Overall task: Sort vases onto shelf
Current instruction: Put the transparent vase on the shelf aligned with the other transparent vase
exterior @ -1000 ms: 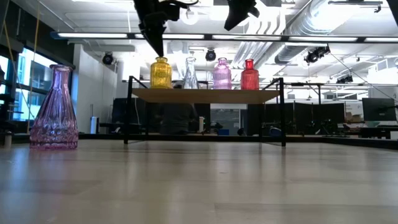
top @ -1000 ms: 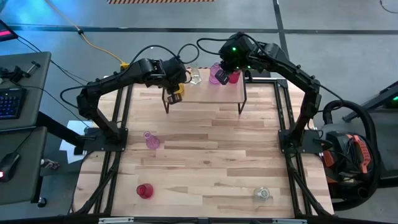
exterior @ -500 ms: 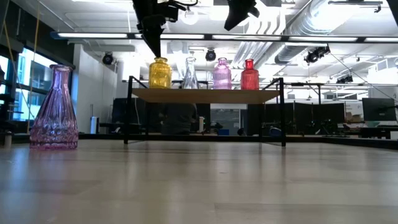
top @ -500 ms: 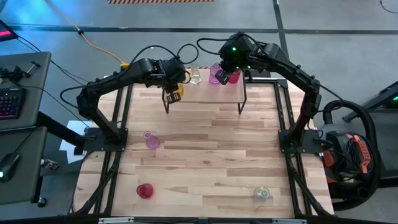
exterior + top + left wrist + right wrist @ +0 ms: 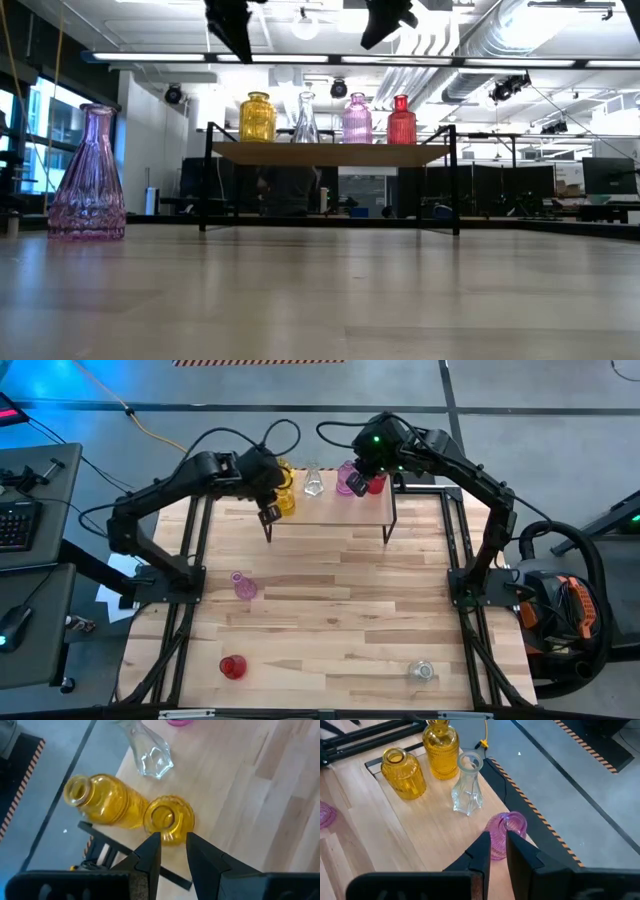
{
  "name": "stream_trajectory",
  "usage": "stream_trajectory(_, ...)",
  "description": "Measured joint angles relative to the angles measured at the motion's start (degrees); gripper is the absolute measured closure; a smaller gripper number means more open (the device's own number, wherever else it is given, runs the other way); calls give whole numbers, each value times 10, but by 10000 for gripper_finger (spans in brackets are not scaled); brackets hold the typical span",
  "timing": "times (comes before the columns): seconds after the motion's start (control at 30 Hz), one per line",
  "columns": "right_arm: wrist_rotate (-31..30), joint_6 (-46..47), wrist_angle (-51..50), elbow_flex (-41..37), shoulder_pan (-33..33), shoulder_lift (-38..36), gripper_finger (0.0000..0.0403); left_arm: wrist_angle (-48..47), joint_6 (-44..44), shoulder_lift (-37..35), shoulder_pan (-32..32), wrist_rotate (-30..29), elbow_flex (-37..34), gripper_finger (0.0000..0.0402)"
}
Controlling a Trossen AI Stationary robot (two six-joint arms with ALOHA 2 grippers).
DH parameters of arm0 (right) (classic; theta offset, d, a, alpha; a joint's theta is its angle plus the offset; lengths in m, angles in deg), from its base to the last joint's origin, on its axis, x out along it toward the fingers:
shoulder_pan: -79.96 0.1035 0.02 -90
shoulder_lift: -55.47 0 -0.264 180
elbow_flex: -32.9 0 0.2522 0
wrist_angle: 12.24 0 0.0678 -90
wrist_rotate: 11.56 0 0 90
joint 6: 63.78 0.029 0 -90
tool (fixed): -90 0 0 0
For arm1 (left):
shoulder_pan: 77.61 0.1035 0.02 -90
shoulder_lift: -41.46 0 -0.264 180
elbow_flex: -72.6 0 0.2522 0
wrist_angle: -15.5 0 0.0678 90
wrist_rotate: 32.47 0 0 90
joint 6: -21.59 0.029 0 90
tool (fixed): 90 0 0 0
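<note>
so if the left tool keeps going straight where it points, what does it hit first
Probably the nearer yellow vase on the shelf: the left tool points at its open mouth from just above. Depth is unclear.

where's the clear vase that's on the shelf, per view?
High view: clear vase at the shelf's back edge, between yellow and pink vases.
Low view, second from left on the shelf.
Left wrist view, top centre.
Right wrist view, centre.
Shared landmark: the yellow vase beside it.
</note>
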Motion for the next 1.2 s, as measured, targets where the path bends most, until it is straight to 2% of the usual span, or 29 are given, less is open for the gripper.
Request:
stream_trajectory(0.37, 26, 66, -102, 0, 9, 0, 363, -80, -72, -56, -56, 105, 0, 318)
stream_trajectory(0.63, 57, 111, -173, 0, 57, 0, 363, -165, -67, -61, -99, 110, 0, 318)
stream_trajectory(0.77, 63, 170, -221, 0, 93, 0, 363, -175, -60, -61, -108, 110, 0, 318)
stream_trajectory(1.2, 70, 328, -217, 0, 216, -4, 320, -174, 11, -63, -114, 109, 0, 318)
